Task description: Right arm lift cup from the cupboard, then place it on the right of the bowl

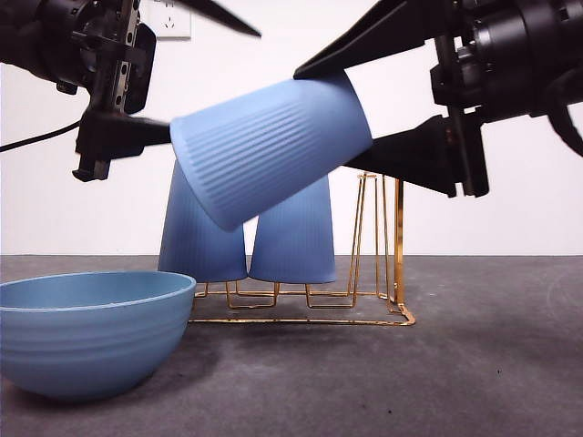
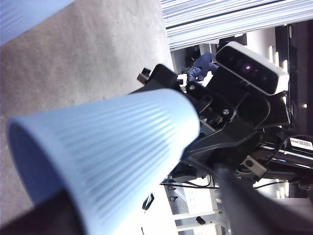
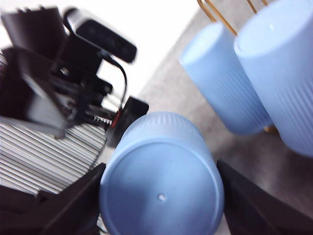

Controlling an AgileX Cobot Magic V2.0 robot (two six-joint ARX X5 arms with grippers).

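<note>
My right gripper (image 1: 335,114) is shut on a ribbed blue cup (image 1: 269,146), one jaw above its base end and one below. It holds the cup tilted on its side in the air, above and in front of the gold wire cupboard (image 1: 398,246). In the right wrist view the cup's base (image 3: 161,191) sits between the jaws. My left gripper (image 1: 213,82) is open at the cup's mouth end, its lower jaw right at the rim. In the left wrist view the cup (image 2: 112,156) is by that gripper's left jaw, with a wide gap to the right jaw. The wide blue bowl (image 1: 91,328) stands at the front left.
Two more blue cups (image 1: 202,237) (image 1: 296,237) stand upside down on the cupboard, also shown in the right wrist view (image 3: 225,83) (image 3: 283,68). The dark grey table (image 1: 492,364) stretches to the right of the bowl and the cupboard.
</note>
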